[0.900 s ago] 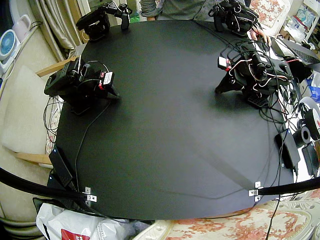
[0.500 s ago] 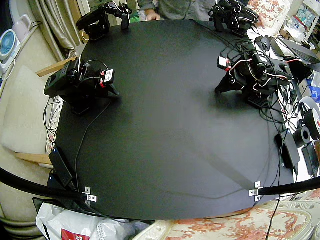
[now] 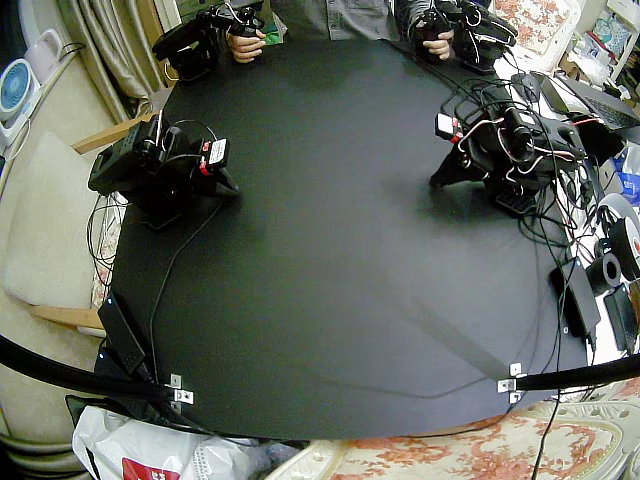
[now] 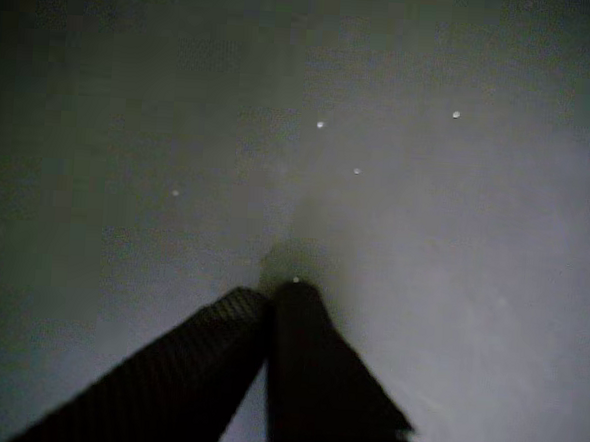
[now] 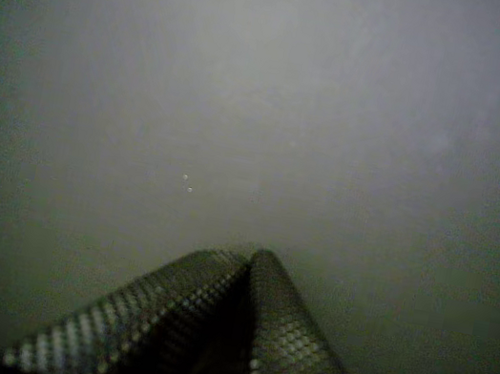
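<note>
The matte black bench (image 3: 330, 260) lies flat, bare but for a few pale specks (image 4: 320, 124) (dust, perhaps). The right claw (image 3: 230, 186) and left claw (image 3: 438, 180) sit low over it, well apart, pointing down. In both wrist views the fingers (image 4: 303, 332) (image 5: 286, 339) are pressed together, holding nothing.

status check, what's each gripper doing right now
Left gripper shut, empty, tip down by the black table. Right gripper shut, empty, likewise. Nothing in the way in either wrist view.
</note>
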Robot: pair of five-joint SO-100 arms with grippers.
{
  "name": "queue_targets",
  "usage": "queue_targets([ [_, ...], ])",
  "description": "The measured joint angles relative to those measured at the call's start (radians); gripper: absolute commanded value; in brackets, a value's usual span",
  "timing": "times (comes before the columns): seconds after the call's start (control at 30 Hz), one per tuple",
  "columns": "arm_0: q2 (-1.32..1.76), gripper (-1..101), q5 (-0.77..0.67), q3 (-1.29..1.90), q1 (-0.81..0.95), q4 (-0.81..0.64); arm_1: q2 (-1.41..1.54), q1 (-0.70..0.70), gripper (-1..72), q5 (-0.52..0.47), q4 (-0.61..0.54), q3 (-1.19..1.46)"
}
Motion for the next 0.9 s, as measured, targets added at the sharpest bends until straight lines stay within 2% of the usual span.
queue_targets([
  [0.1,-0.002,0,-0.017,0.035,0.023,-0.08,0.0,0.055,-0.3,0.006,0.0,0.0],
  [0.23,-0.002,0,-0.018,0.035,0.017,-0.098,0.0,0.058,-0.3,-0.014,0.003,0.0],
  [0.47,-0.002,0,-0.064,0.051,0.044,-0.235,0.0,0.058,-0.3,-0.002,0.002,0.0],
  [0.9,-0.002,0,-0.087,0.051,0.044,-0.232,0.0,0.058,-0.3,0.009,0.003,0.0],
])
